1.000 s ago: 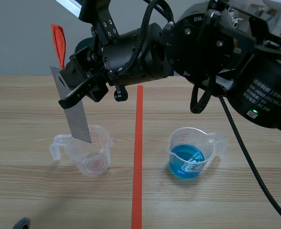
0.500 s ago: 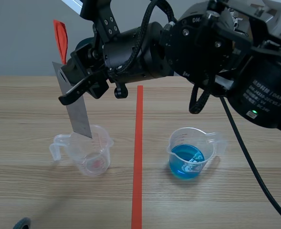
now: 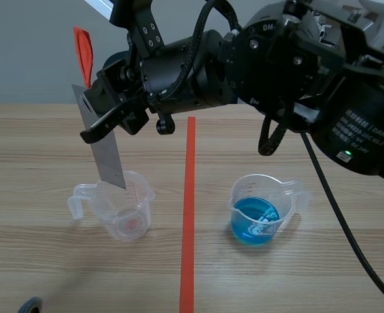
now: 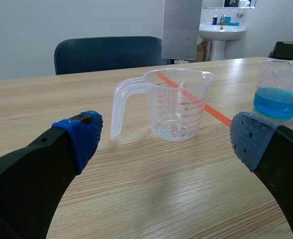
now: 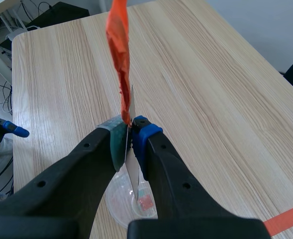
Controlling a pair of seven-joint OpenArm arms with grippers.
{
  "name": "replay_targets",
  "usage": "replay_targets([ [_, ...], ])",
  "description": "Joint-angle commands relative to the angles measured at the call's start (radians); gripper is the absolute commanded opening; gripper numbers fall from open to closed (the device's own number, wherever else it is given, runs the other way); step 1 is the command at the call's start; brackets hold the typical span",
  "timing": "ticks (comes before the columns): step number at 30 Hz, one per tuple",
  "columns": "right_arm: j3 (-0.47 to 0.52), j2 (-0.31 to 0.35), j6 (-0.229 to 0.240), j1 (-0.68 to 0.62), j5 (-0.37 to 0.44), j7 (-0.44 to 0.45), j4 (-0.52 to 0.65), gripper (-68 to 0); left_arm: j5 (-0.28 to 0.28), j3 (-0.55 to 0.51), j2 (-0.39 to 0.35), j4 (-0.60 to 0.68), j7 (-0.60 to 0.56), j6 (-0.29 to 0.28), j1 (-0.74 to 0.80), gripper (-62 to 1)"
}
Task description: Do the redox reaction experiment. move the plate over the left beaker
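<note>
R gripper [image 3: 102,128] clamped on plate [image 3: 107,160]. Plate hangs tilted, low end just above left beaker [image 3: 128,208], desk's left half. L gripper [image 4: 164,137] wide apart, idle. Imo: centre plate over mouth, straighten it, don't clip rim.

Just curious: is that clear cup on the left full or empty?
Almost empty: the left beaker holds only a small reddish trace at its bottom.

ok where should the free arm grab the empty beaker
Take the beaker by its handle, which sticks out on the side away from the red line, clear of the metal plate hanging over the rim. Come in low from that side with the open left gripper.
</note>
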Motion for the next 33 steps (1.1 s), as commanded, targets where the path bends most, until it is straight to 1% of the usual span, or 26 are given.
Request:
replay_targets([
  [1, 0.007, 0.0, 0.0, 0.028, 0.004, 0.021, 0.014, -66.9, -0.006, -0.005, -0.003, 0.008, -0.014, -0.002, 0.011, -6.9],
  [33, 0.007, -0.001, 0.0, 0.026, 0.004, 0.039, 0.014, -66.9, -0.006, -0.005, -0.003, 0.008, -0.014, -0.002, 0.011, -6.9],
])
